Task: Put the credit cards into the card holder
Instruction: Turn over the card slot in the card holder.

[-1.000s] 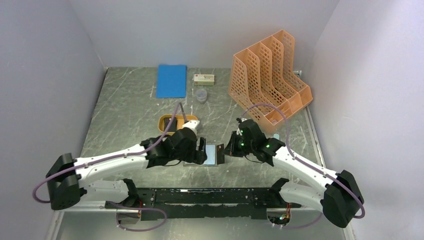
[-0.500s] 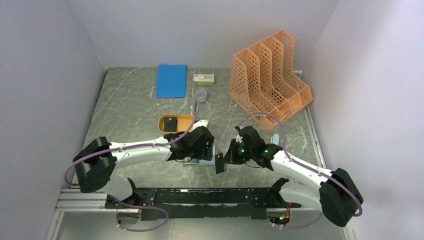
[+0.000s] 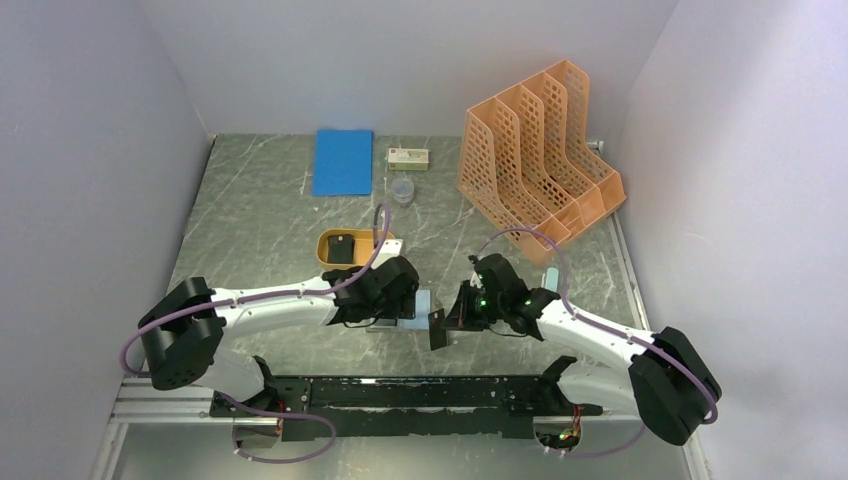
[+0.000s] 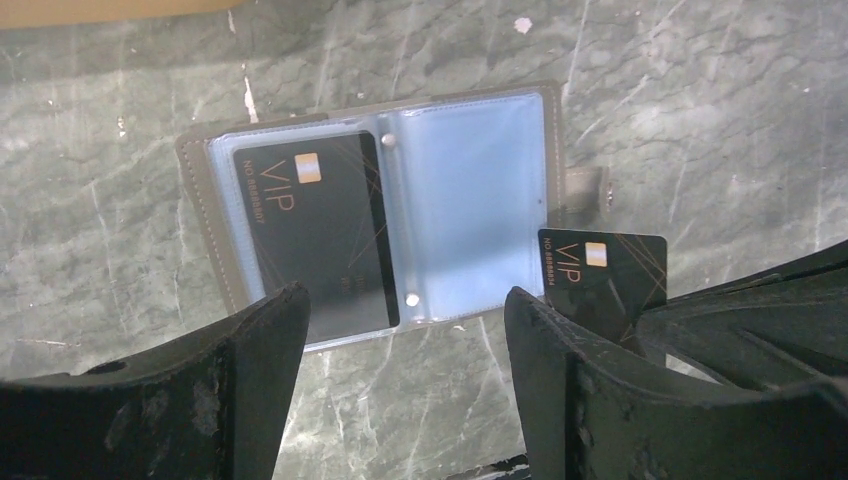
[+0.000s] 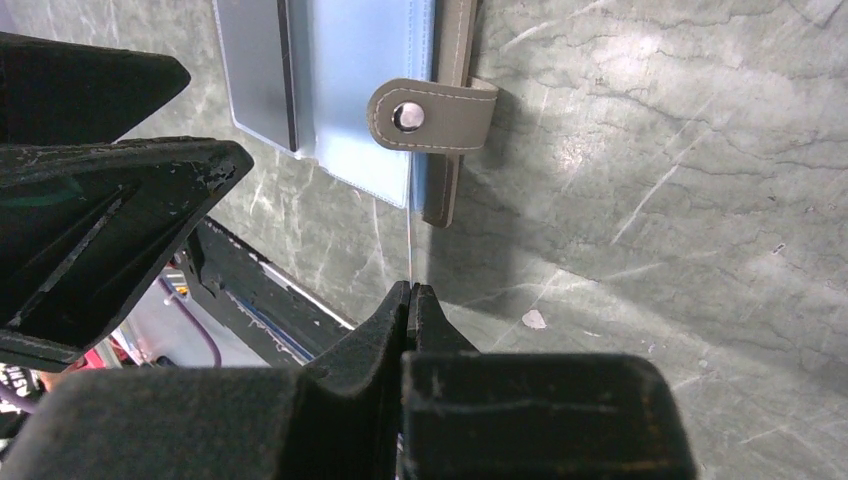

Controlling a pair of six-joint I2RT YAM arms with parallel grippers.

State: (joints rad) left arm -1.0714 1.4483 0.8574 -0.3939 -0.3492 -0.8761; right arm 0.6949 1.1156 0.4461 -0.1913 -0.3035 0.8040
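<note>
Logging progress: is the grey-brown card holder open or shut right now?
Open. The grey-brown wallet-like card holder lies spread flat, clear bluish pockets up, snap strap undone; one black VIP card sits in one pocket.

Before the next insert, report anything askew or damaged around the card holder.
Nothing stands out: the card holder lies open and flat, one card sits in a sleeve, and the right claw pinches a second card beside the strap.

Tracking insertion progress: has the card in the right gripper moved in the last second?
Yes. The card in the right gripper has shifted toward the near edge, farther from the orange file rack.
</note>
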